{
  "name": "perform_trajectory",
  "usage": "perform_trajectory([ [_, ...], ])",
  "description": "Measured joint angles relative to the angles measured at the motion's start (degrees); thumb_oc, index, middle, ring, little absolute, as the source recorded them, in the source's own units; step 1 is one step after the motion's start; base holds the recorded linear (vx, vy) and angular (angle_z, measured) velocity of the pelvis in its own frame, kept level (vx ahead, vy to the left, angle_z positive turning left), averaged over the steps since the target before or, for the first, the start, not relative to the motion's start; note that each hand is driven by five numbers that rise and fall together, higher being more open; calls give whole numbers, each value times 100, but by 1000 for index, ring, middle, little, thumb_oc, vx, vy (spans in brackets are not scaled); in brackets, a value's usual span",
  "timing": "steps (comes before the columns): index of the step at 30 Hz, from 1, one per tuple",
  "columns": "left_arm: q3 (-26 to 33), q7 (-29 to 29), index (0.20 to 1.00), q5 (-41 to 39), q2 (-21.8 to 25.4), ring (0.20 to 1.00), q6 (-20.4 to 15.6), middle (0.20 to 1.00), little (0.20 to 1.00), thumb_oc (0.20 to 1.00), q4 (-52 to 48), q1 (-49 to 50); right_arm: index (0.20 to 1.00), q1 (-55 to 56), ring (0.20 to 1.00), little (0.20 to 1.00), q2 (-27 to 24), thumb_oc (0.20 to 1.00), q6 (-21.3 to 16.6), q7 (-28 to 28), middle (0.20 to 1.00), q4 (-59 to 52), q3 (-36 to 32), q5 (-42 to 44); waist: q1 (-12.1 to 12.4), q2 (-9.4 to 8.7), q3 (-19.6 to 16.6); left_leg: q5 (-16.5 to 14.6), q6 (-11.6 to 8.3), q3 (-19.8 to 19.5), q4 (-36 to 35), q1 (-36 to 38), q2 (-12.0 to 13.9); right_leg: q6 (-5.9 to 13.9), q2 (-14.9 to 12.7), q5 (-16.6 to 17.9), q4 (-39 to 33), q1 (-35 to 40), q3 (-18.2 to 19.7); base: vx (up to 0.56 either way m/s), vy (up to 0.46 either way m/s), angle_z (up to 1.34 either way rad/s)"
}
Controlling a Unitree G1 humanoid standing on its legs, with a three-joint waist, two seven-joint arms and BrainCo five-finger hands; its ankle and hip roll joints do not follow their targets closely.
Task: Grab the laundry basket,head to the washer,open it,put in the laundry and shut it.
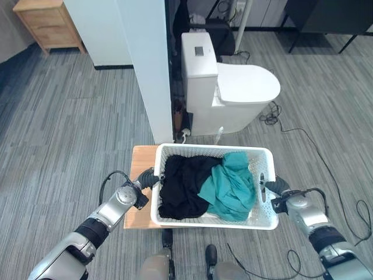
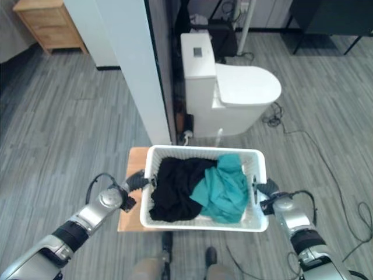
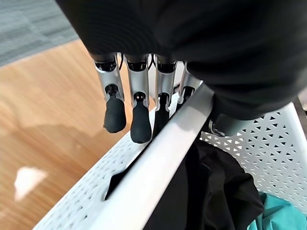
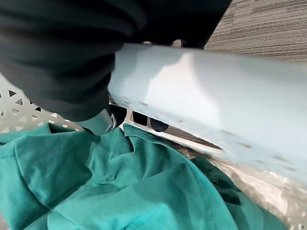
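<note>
Gripping the white laundry basket on the low wooden desk — left hand fingers outside the rim, thumb inside, right hand seemingly curled alike — next, an even lift

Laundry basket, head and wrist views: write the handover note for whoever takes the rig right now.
Left hand: at the white laundry basket's left rim, fingers down the outer wall, thumb inside; gripping.
Right hand: at the right rim, fingers through the handle opening; gripping.
Basket sits on a low wooden stand, holding black clothes and a teal garment.
Done: both hands on the basket.
Left: lift it, carry to the washer, open, load, shut.
</note>
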Motion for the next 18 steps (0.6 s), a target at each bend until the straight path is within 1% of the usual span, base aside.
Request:
perform_trajectory([
  [4,-5,-26,200,3,-2,200,8,200,200,200,1,5,200,1,200,200,-2,200,27,31,200,14,-2,-1,-16,63,-99,-21,7,86,0,30,3,0,-9,1,13,-31,98,-30,52,-10],
  [6,-23,-31,200,7,-2,200,12,200,200,200,2,4,200,10,200,200,2,200,36,41,200,23,-2,-3,-75,117,-130,-49,46,113,1,49,1,3,-12,0,126,-85,127,-50,83,-9],
  [7,-27,-32,200,7,-1,200,12,200,200,200,8,4,200,12,200,200,3,200,38,41,200,23,-2,-3,-78,126,-135,-57,38,128,0,56,7,17,-15,-11,166,-96,131,-70,99,-18],
  [8,-58,-33,200,16,-13,200,13,200,200,200,32,-5,200,24,200,200,9,200,38,41,200,28,-23,-4,-129,120,-138,-61,35,202,1,95,-4,20,-27,-11,265,-163,206,-103,103,-27],
  [9,-61,-34,200,18,-28,200,13,200,200,200,67,-4,200,28,200,200,9,200,38,42,200,27,-38,-4,-120,127,-142,-69,43,259,-1,114,13,38,-28,-25,349,-207,283,-148,123,-34],
  [10,-71,-48,200,19,-41,200,13,200,200,200,84,-11,200,45,200,200,9,200,39,42,200,26,-38,-4,-153,122,-147,-87,69,312,3,134,-4,80,-51,-49,402,-233,293,-175,119,-42],
  [11,-96,-23,200,21,-136,200,13,200,200,200,145,-60,200,82,200,200,8,200,39,35,200,28,-114,-11,-201,101,-164,-80,78,436,3,131,-32,101,-81,-50,553,-402,439,-212,89,-50],
  [13,-278,-32,200,24,-172,200,9,200,200,200,382,-235,200,76,200,200,6,200,39,33,200,89,-172,-12,-174,113,-170,-130,125,684,0,130,-24,187,-117,-83,765,-610,639,-265,66,-72],
  [14,-363,-11,200,23,-232,200,0,200,200,200,475,-306,200,37,200,200,35,200,30,23,200,184,-154,-12,-232,93,-174,-141,145,885,5,118,-49,251,-134,-24,906,-813,697,-252,67,-84],
  [15,-467,22,200,23,-271,200,-3,200,200,200,601,-408,200,-89,200,200,69,200,29,5,200,367,-122,-11,-227,106,-161,-142,148,1013,5,101,-45,318,-122,30,1010,-973,735,-237,63,-115],
  [16,-652,-14,200,36,-289,200,0,200,200,200,881,-662,200,-336,200,200,102,200,31,-16,200,695,11,-3,-170,133,-126,-176,291,1357,2,54,8,218,-197,172,1014,-1174,228,-200,58,-110],
  [17,-708,-24,200,58,-306,200,9,200,200,200,974,-760,200,-426,200,200,130,200,31,-20,200,810,67,-3,-151,161,-110,-152,425,1507,11,36,40,6,-283,59,1014,-1194,-326,-202,36,-98],
  [18,-735,-23,200,64,-395,200,16,200,200,200,1095,-864,200,-456,200,200,132,200,32,-26,200,906,64,-2,-176,219,-77,-196,445,1511,44,16,49,-18,-411,-20,1125,-1230,-606,-152,33,-54],
])
